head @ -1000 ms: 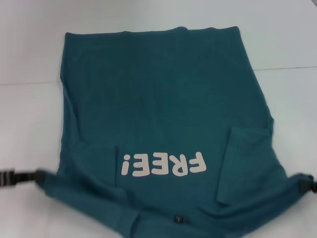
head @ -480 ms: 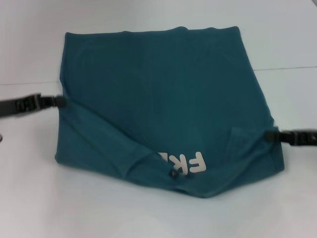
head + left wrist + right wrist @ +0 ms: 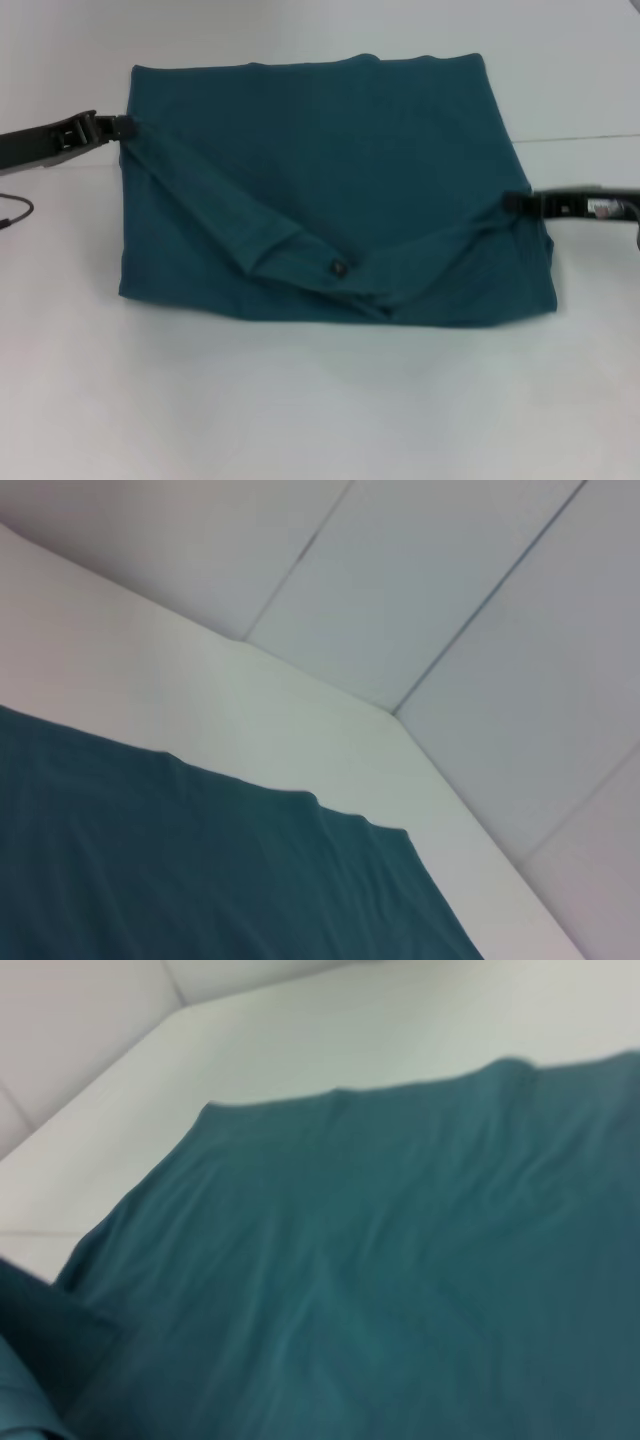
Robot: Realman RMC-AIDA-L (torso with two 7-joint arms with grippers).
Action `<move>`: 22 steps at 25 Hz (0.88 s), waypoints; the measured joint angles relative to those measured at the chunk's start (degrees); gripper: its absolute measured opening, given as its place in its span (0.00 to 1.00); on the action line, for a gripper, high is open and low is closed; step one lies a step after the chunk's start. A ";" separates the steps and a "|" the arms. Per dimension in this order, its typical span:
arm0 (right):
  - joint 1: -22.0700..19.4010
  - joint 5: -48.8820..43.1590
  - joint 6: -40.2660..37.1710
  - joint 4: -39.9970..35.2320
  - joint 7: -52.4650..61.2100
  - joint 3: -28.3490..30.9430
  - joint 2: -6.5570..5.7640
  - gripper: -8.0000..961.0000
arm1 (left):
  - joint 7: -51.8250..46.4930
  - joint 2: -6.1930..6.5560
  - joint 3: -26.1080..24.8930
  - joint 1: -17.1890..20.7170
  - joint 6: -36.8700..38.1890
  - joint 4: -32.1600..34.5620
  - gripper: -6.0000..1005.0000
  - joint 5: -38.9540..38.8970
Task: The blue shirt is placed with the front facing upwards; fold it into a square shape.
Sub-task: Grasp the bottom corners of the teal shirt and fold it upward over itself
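Note:
The blue shirt [image 3: 330, 170] lies on the white table [image 3: 300, 410], its near part doubled back over the rest. The collar band with a small dark label [image 3: 337, 267] sags in the middle of the raised fold, and no lettering shows. My left gripper [image 3: 124, 127] is shut on the fold's left corner, at the shirt's far left edge. My right gripper [image 3: 512, 203] is shut on the fold's right corner, at the right edge. The fabric sags between them. The left wrist view shows the shirt [image 3: 200, 870] from low down, and the right wrist view looks across its cloth [image 3: 380, 1260].
A thin dark cable [image 3: 15, 212] loops from my left arm at the far left. A table seam [image 3: 580, 137] runs along the back right. Bare white tabletop spreads in front of the shirt, and walls rise behind the table [image 3: 400, 600].
Both grippers have carried the shirt's near edge up and away over its body. The white lettering, still partly visible half a second ago, is now covered by the fold.

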 joint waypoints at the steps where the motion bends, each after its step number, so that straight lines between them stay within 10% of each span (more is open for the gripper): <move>1: 0.63 0.07 1.12 0.01 -0.04 -0.03 0.03 0.16 | 0.00 -0.02 0.00 -0.25 -0.97 -0.19 0.01 -0.01; 22: 7.47 0.64 10.72 4.10 1.01 -1.57 -2.21 0.17 | 0.96 0.52 0.14 -2.34 -11.86 -3.66 0.01 -1.16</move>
